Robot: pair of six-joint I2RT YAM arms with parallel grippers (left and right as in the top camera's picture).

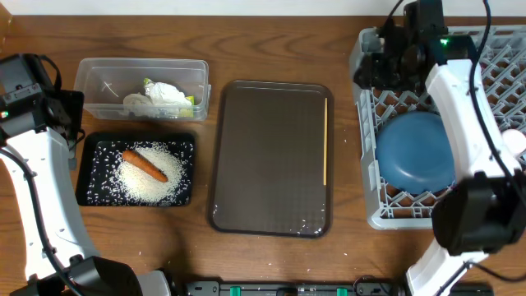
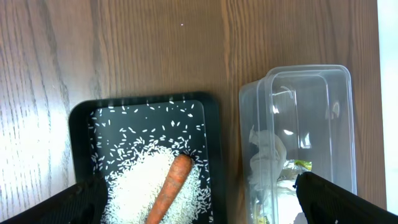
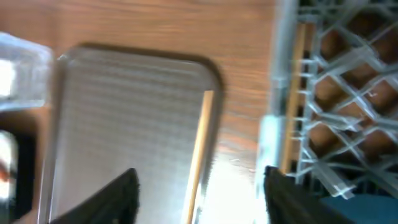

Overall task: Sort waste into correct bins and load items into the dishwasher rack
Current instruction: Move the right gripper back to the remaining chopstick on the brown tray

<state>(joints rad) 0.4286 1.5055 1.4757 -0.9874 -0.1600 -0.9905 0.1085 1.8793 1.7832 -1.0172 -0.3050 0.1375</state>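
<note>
An orange carrot [image 1: 145, 164] is seen lying aslant on a heap of loose white rice grains [image 1: 148, 185] in the shallow black tray [image 1: 90, 177], at the left of the worktop [image 1: 271, 49]. Just beyond it, the clear tub [image 1: 90, 78] is occupied by a crumpled white-silver wrapper [image 1: 167, 92] and a yellow-green packet [image 1: 189, 102]. One thin wooden chopstick [image 1: 325, 140] is laid along the right rim of the brown serving tray [image 1: 271, 156]. A dark-blue bowl [image 1: 415, 152] is set in the grey rack [image 1: 501, 66] at the right. The left gripper [image 2: 202, 193] and the right gripper [image 3: 202, 196] are both released, with nothing grasped.

No writing, label, brand or number can be read on anything here
</note>
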